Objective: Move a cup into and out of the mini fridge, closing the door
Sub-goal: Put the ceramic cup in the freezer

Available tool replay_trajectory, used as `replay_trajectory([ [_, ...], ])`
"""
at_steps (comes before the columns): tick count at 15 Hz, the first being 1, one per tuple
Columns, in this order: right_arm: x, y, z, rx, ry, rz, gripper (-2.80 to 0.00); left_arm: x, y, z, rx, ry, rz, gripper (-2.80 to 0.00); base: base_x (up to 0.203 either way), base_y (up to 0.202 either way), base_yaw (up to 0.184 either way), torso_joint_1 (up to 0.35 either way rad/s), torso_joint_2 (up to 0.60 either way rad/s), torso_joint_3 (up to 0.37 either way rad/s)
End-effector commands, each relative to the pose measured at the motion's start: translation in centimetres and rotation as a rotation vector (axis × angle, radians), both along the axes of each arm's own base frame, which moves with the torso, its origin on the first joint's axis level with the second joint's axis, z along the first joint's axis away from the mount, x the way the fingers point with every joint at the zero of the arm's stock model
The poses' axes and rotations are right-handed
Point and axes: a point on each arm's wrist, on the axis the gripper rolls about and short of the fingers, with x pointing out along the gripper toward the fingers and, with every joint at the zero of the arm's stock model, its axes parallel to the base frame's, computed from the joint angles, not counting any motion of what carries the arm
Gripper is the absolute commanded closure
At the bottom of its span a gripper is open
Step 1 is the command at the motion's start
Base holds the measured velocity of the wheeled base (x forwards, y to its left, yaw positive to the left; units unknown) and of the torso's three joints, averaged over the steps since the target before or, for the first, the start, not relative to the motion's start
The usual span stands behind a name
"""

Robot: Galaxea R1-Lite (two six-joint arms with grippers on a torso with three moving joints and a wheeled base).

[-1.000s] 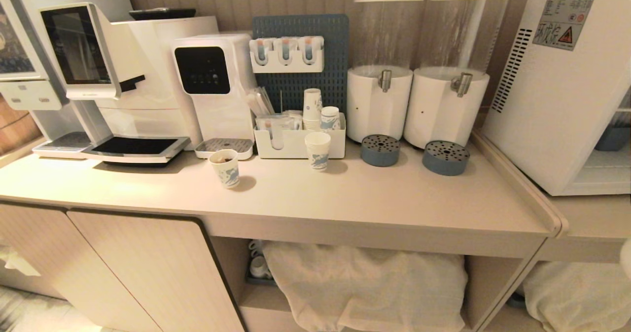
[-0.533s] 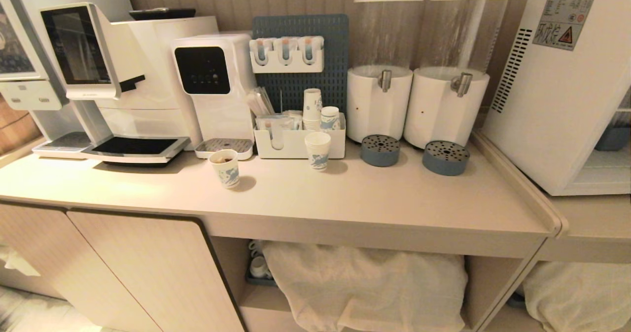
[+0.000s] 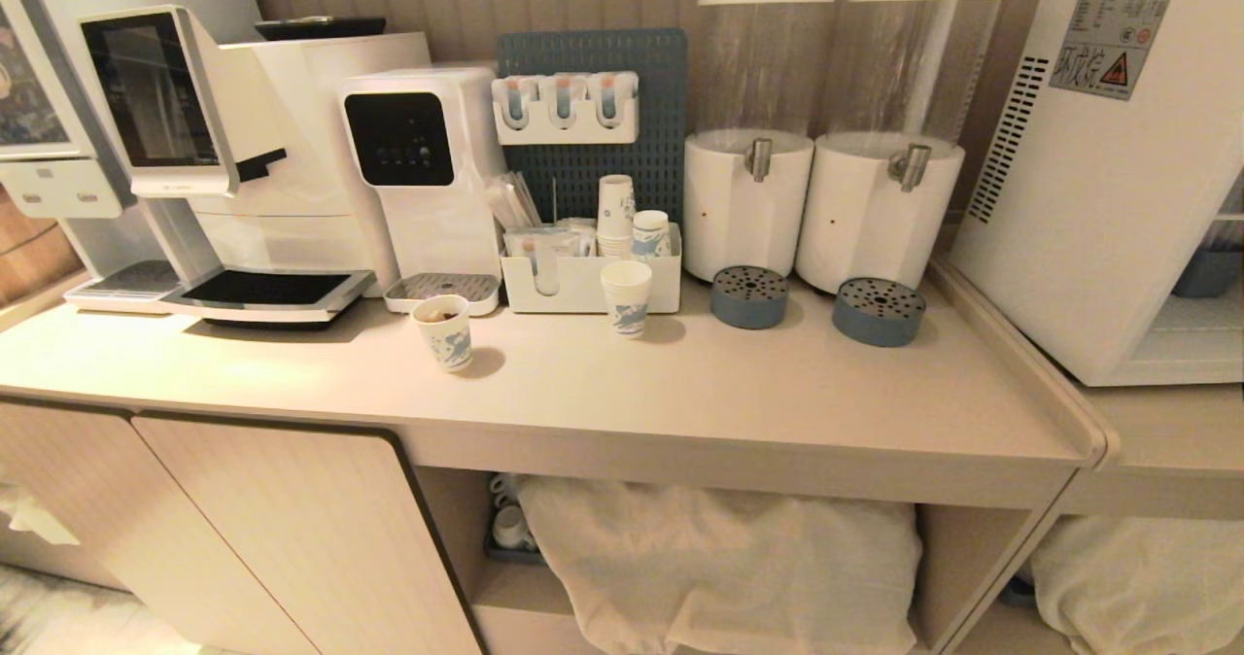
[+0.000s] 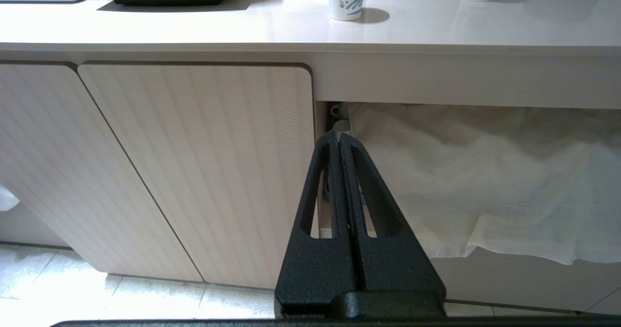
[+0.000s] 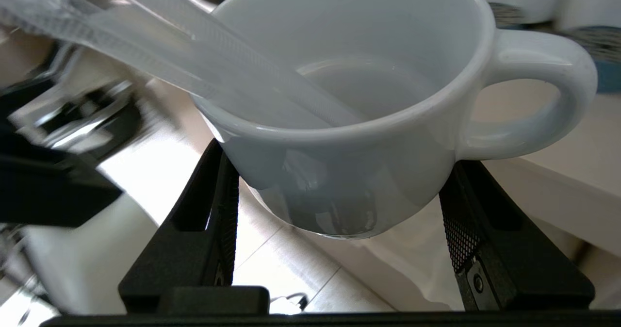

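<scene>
Grasping the cup (image 5: pixel 339 123) in right gripper (image 5: pixel 339 171), outside head view; gone from the 4 o'clock edge, a pale blur, probably that cup. Carrying toward mini fridge (image 3: pixel 1098 198) at 3 o'clock. Left gripper (image 4: pixel 339 140) clenched empty, parked below tabletop (image 3: pixel 680 393).

A pale beige countertop (image 3: pixel 739 393) carries a white coffee machine with a dark screen (image 3: pixel 194 150) at the left, beside a white water dispenser with a black panel (image 3: pixel 418 169). A white organiser tray (image 3: pixel 583 286) holds stacked blue-printed paper cups (image 3: pixel 615 213). Two loose paper cups (image 3: pixel 443 332) (image 3: pixel 627 297) stand in front. Two white drink dispensers with clear cylinders (image 3: pixel 748 140) (image 3: pixel 889 150) stand right of the tray. Crumpled white cloth (image 3: pixel 719 558) fills the open shelf beneath.
</scene>
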Motion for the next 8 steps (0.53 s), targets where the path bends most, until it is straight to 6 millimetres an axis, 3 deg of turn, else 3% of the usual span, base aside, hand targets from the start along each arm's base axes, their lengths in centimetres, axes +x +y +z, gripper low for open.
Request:
replay_trajectory([
  [1, -1.4, 0.0, -0.7, 0.001, -0.052, -0.059, 0.00, 0.0, 0.0, 0.0, 0.000, 0.001, 0.000, 0.00, 0.000, 0.000, 0.000, 0.000, 0.00, 0.000],
  [8, -3.8, -0.9, -5.3, 0.049, -0.119, -0.395, 0.00, 0.0, 0.0, 0.0, 0.000, 0.001, 0.000, 0.00, 0.000, 0.000, 0.000, 0.000, 0.00, 0.000],
])
